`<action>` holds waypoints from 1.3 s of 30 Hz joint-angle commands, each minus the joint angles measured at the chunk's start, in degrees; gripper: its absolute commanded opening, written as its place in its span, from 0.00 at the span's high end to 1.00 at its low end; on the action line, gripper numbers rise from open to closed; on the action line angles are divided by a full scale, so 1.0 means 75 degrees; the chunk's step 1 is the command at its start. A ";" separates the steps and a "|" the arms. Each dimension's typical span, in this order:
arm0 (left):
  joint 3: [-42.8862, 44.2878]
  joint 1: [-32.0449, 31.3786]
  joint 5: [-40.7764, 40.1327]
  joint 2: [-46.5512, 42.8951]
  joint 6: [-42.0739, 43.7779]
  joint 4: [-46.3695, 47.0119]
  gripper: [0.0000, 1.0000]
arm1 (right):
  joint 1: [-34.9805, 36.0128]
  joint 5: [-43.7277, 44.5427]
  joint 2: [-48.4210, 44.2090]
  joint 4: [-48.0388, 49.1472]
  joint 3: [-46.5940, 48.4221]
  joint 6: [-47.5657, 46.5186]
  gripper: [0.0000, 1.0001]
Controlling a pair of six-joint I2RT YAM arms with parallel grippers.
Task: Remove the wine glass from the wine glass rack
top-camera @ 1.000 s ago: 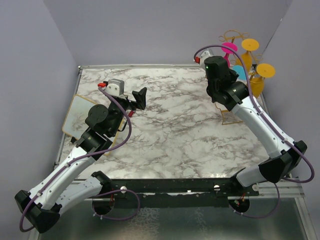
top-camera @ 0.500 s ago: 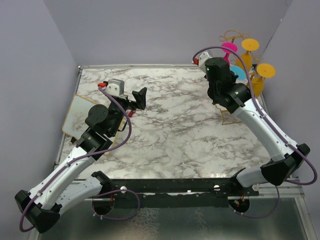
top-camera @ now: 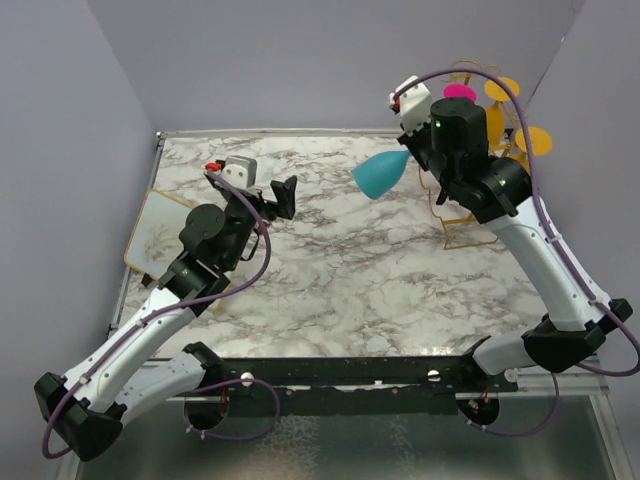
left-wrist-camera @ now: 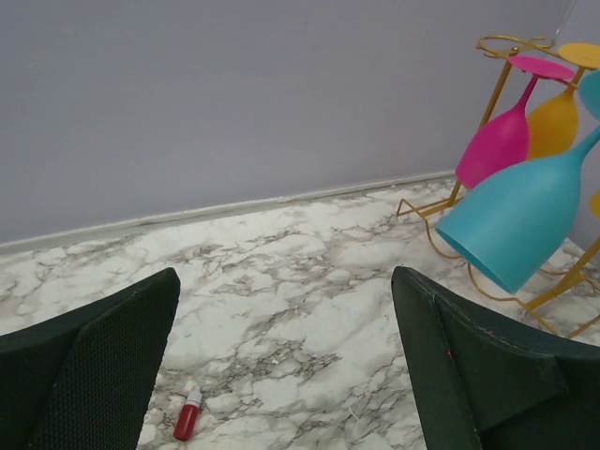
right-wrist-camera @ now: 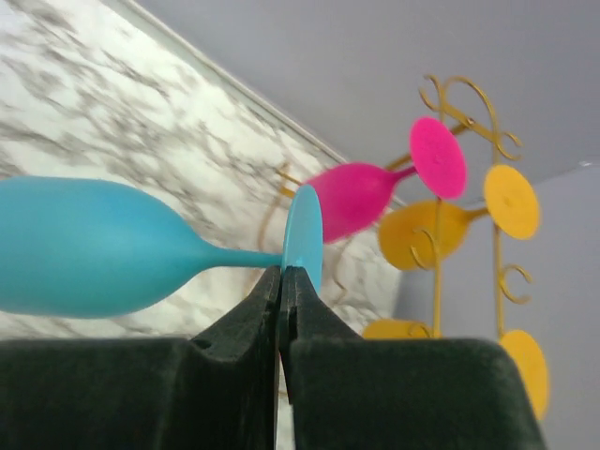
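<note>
**Near field.** The left arm (top-camera: 150, 330) rises from its base at the near edge and bends inward over the marble surface (top-camera: 350, 260). Its forearm covers part of a gold-edged tray (top-camera: 160, 225) lying flat at the left margin, so what the tray carries cannot be made out. The left claw (top-camera: 283, 195) hangs above the surface with its fingers (left-wrist-camera: 94, 366) spread wide and nothing between them. In the left wrist view a small red bottle (left-wrist-camera: 187, 415) lies on the surface below the gap.

**Middle field.** The right arm (top-camera: 540, 260) extends steeply toward the far right corner. The right claw (right-wrist-camera: 281, 281) is pinched closed on the teal wine glass (top-camera: 380, 173) where the stem meets the foot. The glass is held roughly level in the air, off the rack, with its bowl pointing left over the surface. In the top view the wrist hides the foot and the grip.

**Far field.** The wine glass rack (top-camera: 465, 75) stands in the far right corner. It carries a pink glass (right-wrist-camera: 356, 197) and yellow glasses (right-wrist-camera: 422, 234), hung bowl-down by their feet. The arm hides part of its wire base.
</note>
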 commanded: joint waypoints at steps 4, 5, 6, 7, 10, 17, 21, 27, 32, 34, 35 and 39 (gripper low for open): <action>0.0569 0.0036 -0.0226 0.0110 -0.0467 -0.0563 0.01 | 0.0044 -0.2848 0.0530 0.0936 0.0279 0.2745 0.99; 0.0701 0.0039 -0.0215 0.0107 -0.0694 -0.0745 0.01 | 0.0039 -0.3019 0.0592 0.1152 0.0202 0.3135 0.99; 0.0826 0.0039 -0.0168 0.0092 -0.0839 -0.0980 0.01 | 0.0017 -0.3140 0.0619 0.1396 0.0063 0.3534 0.99; 0.0931 0.0039 -0.0161 0.0065 -0.1009 -0.1228 0.01 | -0.0020 -0.3307 0.0635 0.1658 -0.0154 0.3930 0.99; 0.1129 0.0039 -0.0221 -0.0155 -0.1628 -0.1821 0.01 | -0.0328 -0.4203 0.0576 0.2555 -0.0767 0.5185 0.99; 0.0979 0.0039 -0.0638 -0.1303 -0.2712 -0.2102 0.01 | -0.1304 -0.6185 0.0598 0.4458 -0.2062 0.8070 0.99; 0.1053 0.0039 -0.0615 -0.1386 -0.2910 -0.2147 0.01 | -0.1367 -0.6318 0.0506 0.5274 -0.2523 0.9372 0.99; 0.1217 0.0035 -0.0184 -0.0902 -0.2969 -0.2187 0.01 | -0.1456 -0.6592 0.0413 0.6000 -0.3007 1.1697 0.99; 0.1172 0.0038 0.0246 -0.0563 -0.3010 -0.1560 0.01 | -0.1456 -0.7188 0.0317 0.6681 -0.3562 1.3155 0.99; 0.1199 0.0039 0.0524 -0.0379 -0.3006 -0.1230 0.01 | -0.1456 -0.7280 0.0223 0.6983 -0.3822 1.3470 0.99; 0.1245 0.0039 0.0595 -0.0267 -0.3010 -0.1132 0.01 | -0.1458 -0.7289 0.0167 0.7057 -0.3915 1.3536 0.99; 0.1460 0.0043 0.0808 0.0254 -0.3008 -0.0763 0.01 | -0.1456 -0.7395 0.0039 0.7090 -0.4100 1.3675 0.99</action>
